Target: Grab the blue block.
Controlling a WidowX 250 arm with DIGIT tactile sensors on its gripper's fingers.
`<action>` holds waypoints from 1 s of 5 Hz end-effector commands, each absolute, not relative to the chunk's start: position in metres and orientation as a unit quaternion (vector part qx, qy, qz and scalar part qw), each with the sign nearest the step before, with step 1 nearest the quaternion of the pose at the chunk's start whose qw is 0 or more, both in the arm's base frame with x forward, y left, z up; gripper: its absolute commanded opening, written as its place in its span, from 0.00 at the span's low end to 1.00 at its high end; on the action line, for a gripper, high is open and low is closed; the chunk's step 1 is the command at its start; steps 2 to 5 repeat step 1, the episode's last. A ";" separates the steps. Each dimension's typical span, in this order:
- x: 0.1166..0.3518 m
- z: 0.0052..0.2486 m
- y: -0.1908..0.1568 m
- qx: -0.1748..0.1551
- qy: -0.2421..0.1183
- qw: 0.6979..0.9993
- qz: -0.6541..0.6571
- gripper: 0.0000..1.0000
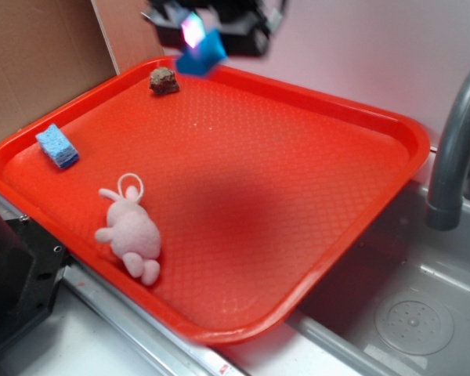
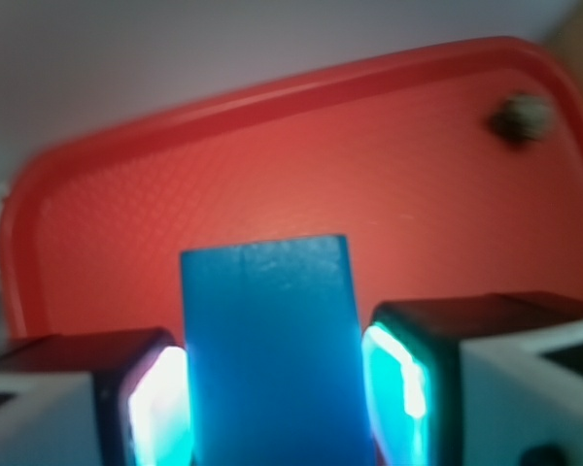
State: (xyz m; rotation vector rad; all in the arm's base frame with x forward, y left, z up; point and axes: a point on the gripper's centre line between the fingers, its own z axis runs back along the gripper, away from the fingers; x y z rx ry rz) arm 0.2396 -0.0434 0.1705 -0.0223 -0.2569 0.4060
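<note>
Behind everything, a pale wall, with brown cardboard (image 1: 31, 70) leaning at the back left. Down at the right, a gray sink (image 1: 399, 313) with a round drain, and a gray tap pipe (image 1: 454, 149) curving up beside it.

Resting over the sink edge, a big red tray (image 1: 243, 227) with a bumpy floor and a raised rim. Seen from the wrist too, filling most of that view, a bit blurry.

Up at the top of the outside view, above the back rim of the tray, the black gripper (image 1: 197, 48), blurry and lit with a bright glow. Clamped tight on the blue block (image 1: 202, 53), one finger on each side. Block lifted clear of the tray, tilted, hanging in the air over the far edge.

From the wrist, the blue block (image 2: 269, 349) standing tall between two glowing pads (image 2: 165, 408), touching both. Smooth, deep blue, flat sides, sharp corners.

On the tray floor near the front left, a soft pink bunny toy (image 1: 131, 231), lying on its side with a thin loop at its head.

Farther left, by the rim, a small sky-blue sponge (image 1: 57, 146), full of tiny holes.

At the back of the tray, just below the gripper, a little brown lump (image 1: 164, 80), rough like a rock. Also at the top right of the wrist view, fuzzy.
</note>
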 end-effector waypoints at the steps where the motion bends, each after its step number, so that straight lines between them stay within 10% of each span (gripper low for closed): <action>1: 0.224 0.214 -0.011 0.015 -0.131 0.958 0.255 0.00; 5: 0.224 0.214 -0.011 0.015 -0.131 0.958 0.255 0.00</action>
